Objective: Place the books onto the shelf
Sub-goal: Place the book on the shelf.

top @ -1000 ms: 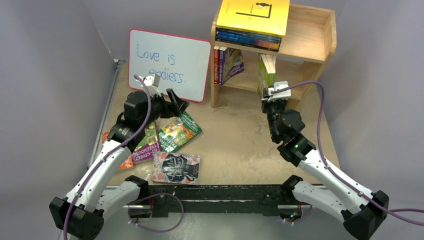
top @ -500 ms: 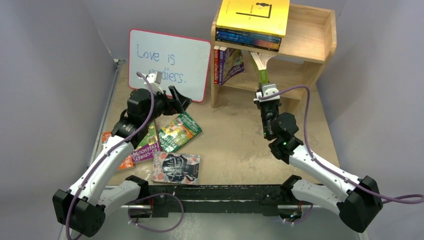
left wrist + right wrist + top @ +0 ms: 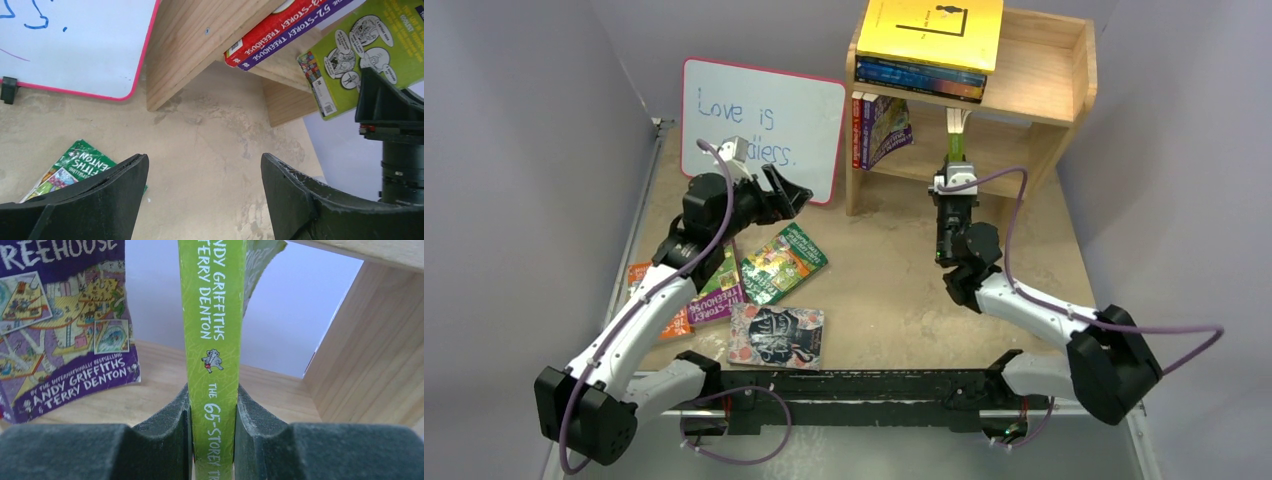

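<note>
Green book [image 3: 212, 340], clamped in right gripper [image 3: 212, 440], swung spine-on toward lower shelf [image 3: 1014, 150] at upper centre, insertion judged imminent; left gripper [image 3: 202, 200] held wide, empty.

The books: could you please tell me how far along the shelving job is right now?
Done: a yellow book and a dark blue book lie stacked on the shelf top, and a purple book leans on the lower tier. In hand: the right tool grips a green book by its spine at the lower tier. Left: several books on the table; the left tool is open and empty.
</note>
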Robot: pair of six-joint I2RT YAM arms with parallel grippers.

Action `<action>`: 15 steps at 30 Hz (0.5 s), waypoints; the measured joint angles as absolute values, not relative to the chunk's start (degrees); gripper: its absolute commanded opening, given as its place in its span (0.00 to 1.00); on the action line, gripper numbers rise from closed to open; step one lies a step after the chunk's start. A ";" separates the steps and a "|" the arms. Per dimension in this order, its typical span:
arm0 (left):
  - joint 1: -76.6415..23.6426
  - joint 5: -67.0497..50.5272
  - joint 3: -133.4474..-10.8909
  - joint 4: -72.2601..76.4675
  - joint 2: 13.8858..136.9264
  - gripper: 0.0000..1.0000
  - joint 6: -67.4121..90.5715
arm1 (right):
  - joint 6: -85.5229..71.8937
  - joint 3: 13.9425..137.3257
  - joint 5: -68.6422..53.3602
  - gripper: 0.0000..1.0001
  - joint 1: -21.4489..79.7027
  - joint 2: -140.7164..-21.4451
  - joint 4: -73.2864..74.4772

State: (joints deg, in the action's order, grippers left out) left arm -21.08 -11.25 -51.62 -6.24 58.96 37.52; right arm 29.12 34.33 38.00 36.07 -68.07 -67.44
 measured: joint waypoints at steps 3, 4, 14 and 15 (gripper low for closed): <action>-21.08 -11.22 -51.64 -4.05 60.64 0.80 40.01 | 28.34 36.27 38.30 0.00 35.55 -72.79 -71.29; -21.08 -11.18 -51.68 -3.31 61.39 0.80 40.86 | 27.92 37.34 38.30 0.00 35.48 -74.81 -72.58; -21.08 -12.34 -52.95 5.08 66.87 0.77 47.57 | 22.85 49.93 33.91 0.00 34.96 -90.11 -74.65; -21.08 -12.78 -52.95 6.04 67.40 0.77 48.16 | 22.48 50.83 33.30 0.00 34.92 -91.02 -74.67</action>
State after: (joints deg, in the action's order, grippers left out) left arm -21.08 -12.78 -52.95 6.04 67.40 48.16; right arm 22.48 50.83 33.30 34.92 -91.02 -74.67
